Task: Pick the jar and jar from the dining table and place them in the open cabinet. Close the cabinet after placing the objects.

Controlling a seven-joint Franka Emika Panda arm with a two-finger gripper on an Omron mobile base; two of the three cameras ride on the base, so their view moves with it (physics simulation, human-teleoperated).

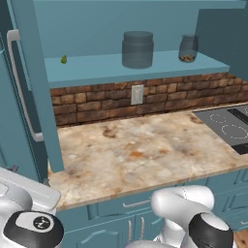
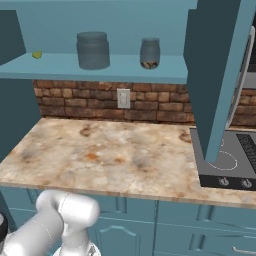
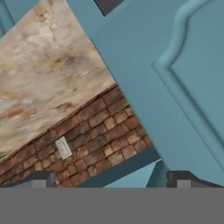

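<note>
Two jars stand on the shelf of the open cabinet (image 2: 100, 67).
Wide grey jar (image 1: 137, 49) sits at 12 o'clock above the stone counter (image 1: 140, 150); small clear jar (image 1: 188, 48) stands at its 3 o'clock, apart from it. Both doors are swung open: left door (image 1: 22, 97), right door (image 2: 217, 75). Gripper (image 3: 109, 179) faces the left door's arched panel, brick backsplash (image 3: 96, 131) behind; fingers (image 3: 41, 178) spread wide, pinching nothing.

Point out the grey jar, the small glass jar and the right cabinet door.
grey jar (image 1: 137, 50), left base view, middle of its body.
small glass jar (image 2: 150, 53), right base view, its glass side.
right cabinet door (image 2: 214, 75), right base view, its inner face.
</note>
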